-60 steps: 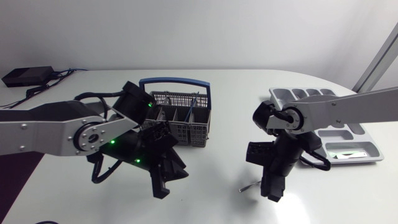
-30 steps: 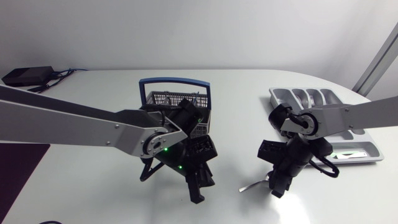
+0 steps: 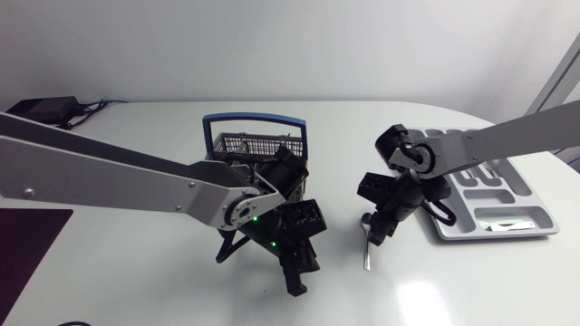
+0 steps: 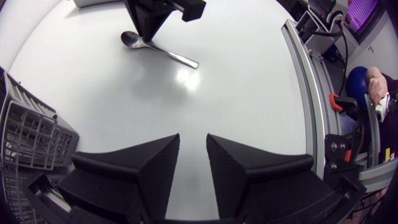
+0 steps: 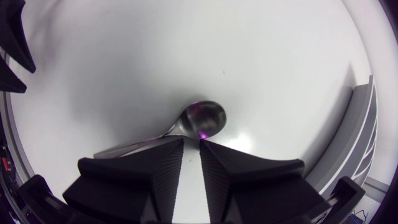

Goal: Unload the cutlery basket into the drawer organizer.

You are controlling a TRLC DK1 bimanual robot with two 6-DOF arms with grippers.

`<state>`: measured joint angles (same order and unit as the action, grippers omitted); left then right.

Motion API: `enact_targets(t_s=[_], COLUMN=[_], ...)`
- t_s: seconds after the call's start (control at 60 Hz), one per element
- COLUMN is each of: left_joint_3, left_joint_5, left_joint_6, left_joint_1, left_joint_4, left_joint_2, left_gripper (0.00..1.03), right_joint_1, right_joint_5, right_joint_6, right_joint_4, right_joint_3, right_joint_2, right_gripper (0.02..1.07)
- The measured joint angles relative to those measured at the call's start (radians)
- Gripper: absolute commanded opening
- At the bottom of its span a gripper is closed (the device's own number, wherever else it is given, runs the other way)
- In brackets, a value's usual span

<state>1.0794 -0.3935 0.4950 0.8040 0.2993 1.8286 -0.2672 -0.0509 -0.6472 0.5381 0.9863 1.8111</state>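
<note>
Head view overhead, wide; both wrist views low, near; all share spoon [image 3: 366, 254].

left arm [image 3: 109, 177] enters from my left, reaching past the middle | left gripper [image 4: 193, 138] angled down, fingers a small gap apart, nothing between | right arm [image 3: 494, 143] enters from my right, wrist bent down | right gripper [image 5: 191, 143] fingers a narrow slit apart, nothing between
</note>
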Motion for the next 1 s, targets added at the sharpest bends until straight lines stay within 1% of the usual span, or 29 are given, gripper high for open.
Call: enact_targets(t_s=[0.133, 0.2, 0.267, 0.317, 0.333, 0.367, 0.383, 0.4, 0.433, 0.45, 0.483, 0.65, 0.817, 1.0], left_joint_3=[-0.039, -0.062, -0.084, -0.098, -0.101, -0.111, -0.116, -0.122, -0.130, -0.134, -0.140, -0.169, -0.195, -0.202], left_joint_5=[0.003, 0.003, 0.003, 0.003, 0.003, 0.003, 0.003, 0.003, 0.003, 0.003, 0.003, 0.002, 0.002, 0.002], left_joint_6=[0.000, 0.000, 0.000, 0.000, 0.000, 0.000, 0.000, 0.000, 0.000, 0.000, 0.000, 0.000, 0.000, 0.000], left_joint_1=[-0.019, -0.032, -0.050, -0.063, -0.066, -0.073, -0.077, -0.081, -0.085, -0.089, -0.091, -0.097, -0.102, -0.103], left_joint_4=[-0.002, -0.002, -0.002, -0.002, -0.002, -0.002, -0.002, -0.002, -0.002, -0.002, -0.002, -0.002, -0.003, -0.003], left_joint_2=[-0.043, -0.076, -0.109, -0.130, -0.138, -0.150, -0.157, -0.165, -0.175, -0.182, -0.191, -0.234, -0.257, -0.260], left_gripper=[0.34, 0.34, 0.34, 0.34, 0.34, 0.34, 0.34, 0.34, 0.34, 0.34, 0.34, 0.34, 0.34, 0.34], right_joint_1=[-0.036, -0.054, -0.067, -0.071, -0.071, -0.071, -0.071, -0.071, -0.071, -0.071, -0.071, -0.079, -0.083, -0.066], right_joint_5=[0.053, 0.060, 0.047, 0.006, -0.007, -0.034, -0.049, -0.056, -0.062, -0.064, -0.069, -0.084, -0.099, -0.076], right_joint_6=[0.084, 0.136, 0.210, 0.262, 0.277, 0.307, 0.324, 0.336, 0.362, 0.372, 0.391, 0.459, 0.484, 0.492], right_joint_4=[-0.004, 0.014, 0.079, 0.124, 0.137, 0.158, 0.171, 0.177, 0.183, 0.185, 0.192, 0.194, 0.192, 0.185], right_joint_3=[0.007, 0.009, 0.023, 0.032, 0.036, 0.044, 0.051, 0.055, 0.061, 0.063, 0.068, 0.074, 0.075, 0.097], right_joint_2=[0.002, 0.001, 0.002, 0.001, 0.001, 0.001, 0.001, 0.001, -0.002, -0.003, -0.006, -0.012, -0.008, 0.018], right_gripper=[0.28, 0.28, 0.28, 0.29, 0.33, 0.47, 0.52, 0.62, 0.94, 1.06, 1.03, 1.03, 1.03, 1.03])
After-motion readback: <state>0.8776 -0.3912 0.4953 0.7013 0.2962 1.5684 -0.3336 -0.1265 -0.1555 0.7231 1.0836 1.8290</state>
